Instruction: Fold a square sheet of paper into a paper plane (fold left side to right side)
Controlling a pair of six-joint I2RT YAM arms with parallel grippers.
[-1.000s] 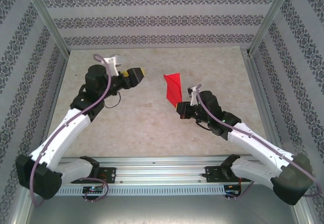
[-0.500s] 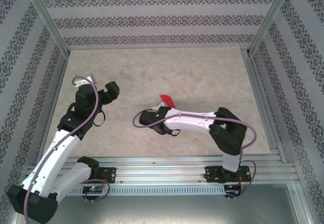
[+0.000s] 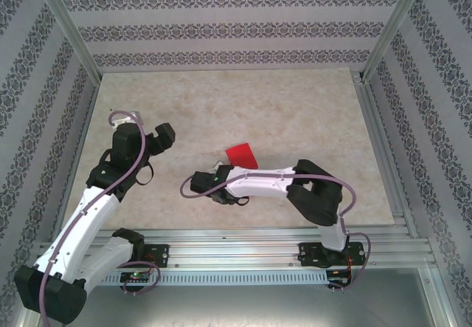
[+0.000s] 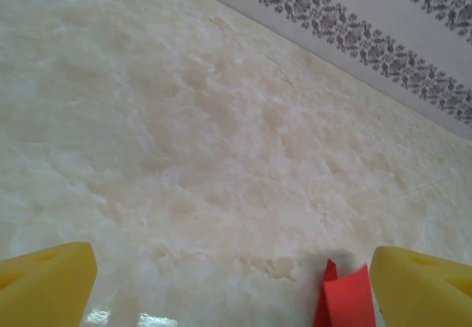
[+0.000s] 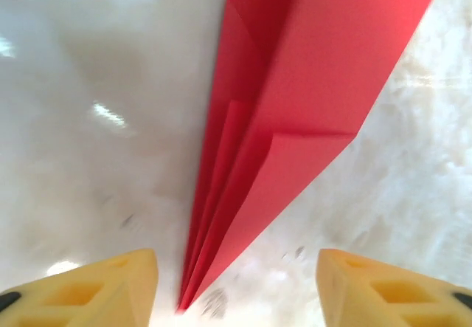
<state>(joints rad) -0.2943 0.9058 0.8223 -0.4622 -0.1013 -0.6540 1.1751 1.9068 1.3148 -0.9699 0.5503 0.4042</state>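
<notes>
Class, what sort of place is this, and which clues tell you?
Probably a robot test cell: left arm and right arm bolted to an aluminium rail, marble-look tabletop, patterned wall panels around it.

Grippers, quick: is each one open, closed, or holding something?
Left gripper: open, holding nothing.
Right gripper: open, either side of the paper plane, not gripping it.

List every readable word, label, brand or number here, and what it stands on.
None readable. The red paper plane is blank, the yellow fingertips unmarked, the walls carry only a floral pattern, and the circuit boards at the near edge are too small to tell.
</notes>
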